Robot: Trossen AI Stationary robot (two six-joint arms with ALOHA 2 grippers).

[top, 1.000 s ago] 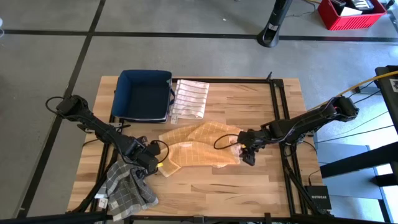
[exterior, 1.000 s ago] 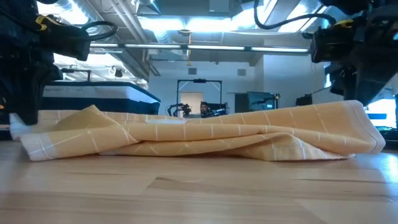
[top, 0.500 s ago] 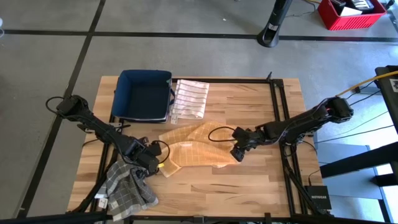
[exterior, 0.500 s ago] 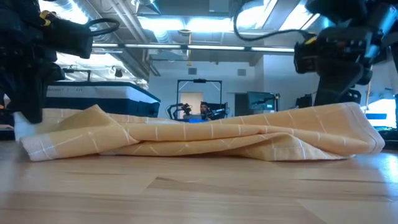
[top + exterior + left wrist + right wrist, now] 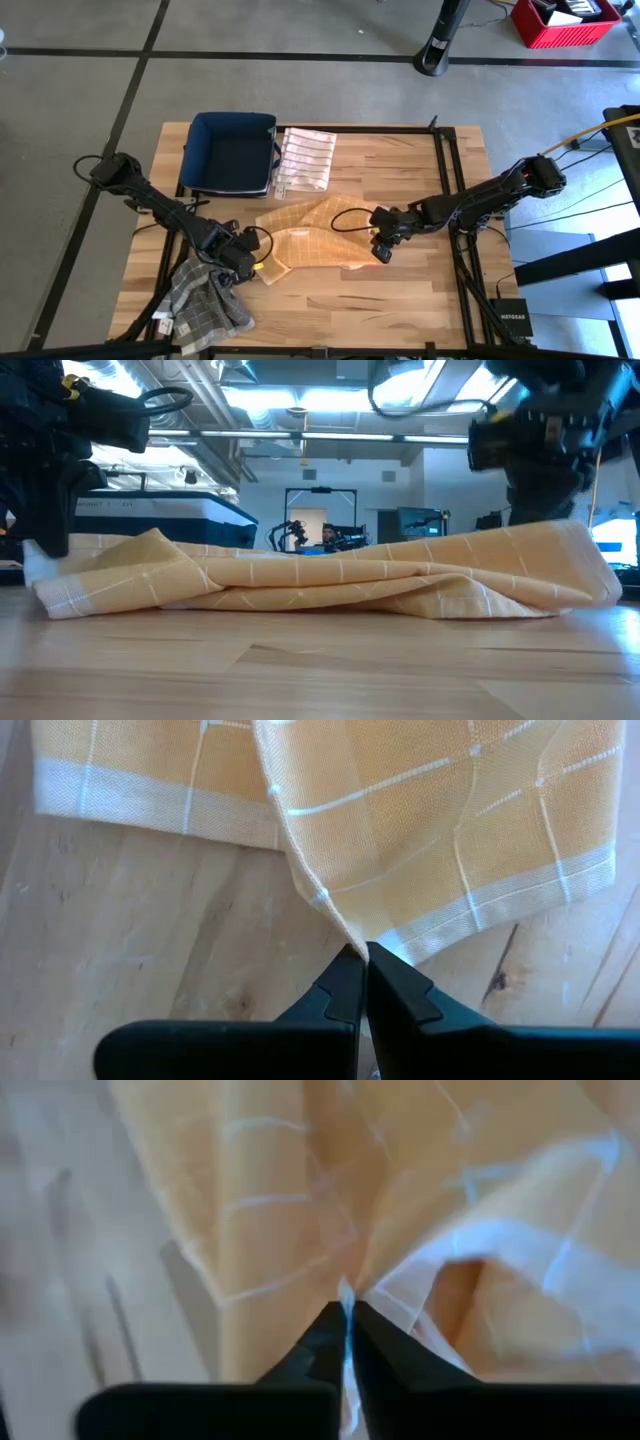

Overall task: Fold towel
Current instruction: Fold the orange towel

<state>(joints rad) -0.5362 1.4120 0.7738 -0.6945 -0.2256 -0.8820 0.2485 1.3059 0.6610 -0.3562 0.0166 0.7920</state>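
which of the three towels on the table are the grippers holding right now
The yellow towel in the middle. Both the left gripper and right gripper pinch it; the striped towel and grey plaid towel lie untouched.

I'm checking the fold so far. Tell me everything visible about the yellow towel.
The yellow towel is woven cloth, orange-yellow with a thin white grid and a white band along its edges. It lies rumpled and partly folded over itself in loose layers near the middle of the wooden table, not flat. The left gripper is shut on a corner at one end, and the right gripper is shut on an edge at the other end. It touches neither the striped cloth nor the grey cloth.
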